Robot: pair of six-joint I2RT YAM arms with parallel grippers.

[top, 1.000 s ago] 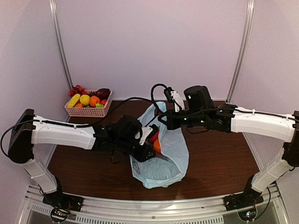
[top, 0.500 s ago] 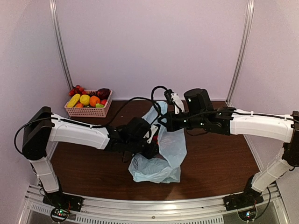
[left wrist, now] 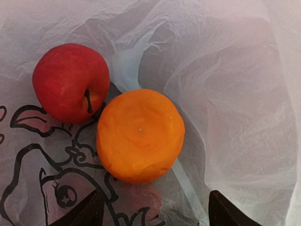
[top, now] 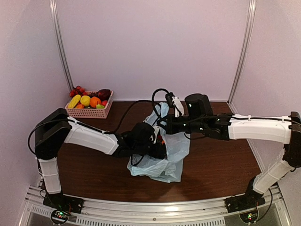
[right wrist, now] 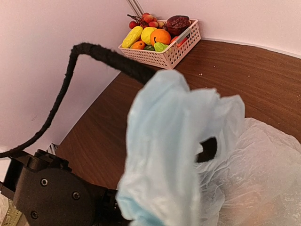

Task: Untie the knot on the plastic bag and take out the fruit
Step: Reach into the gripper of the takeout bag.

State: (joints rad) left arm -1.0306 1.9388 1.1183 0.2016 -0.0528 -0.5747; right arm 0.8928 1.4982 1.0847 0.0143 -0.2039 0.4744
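Your left tool [left wrist: 155,209]: apart, just short of the orange [left wrist: 140,135], which lies dead ahead | right tool [top: 164,124]: clamped on plastic bag [left wrist: 244,94], farther from the orange.

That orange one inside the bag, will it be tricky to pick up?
Probably rolls: the orange is roundish and sits on slick, crumpled bag plastic. Its skin looks fairly smooth, so the left pincer may slip.

A: What's carrying everything?
B: A dark brown wooden table [top: 221,165].
A: And directly on it?
B: 2 things: a pink plastic lattice basket [top: 89,112] at the far left corner, and a crumpled, thin light blue plastic bag [top: 160,167] near the middle, well apart.
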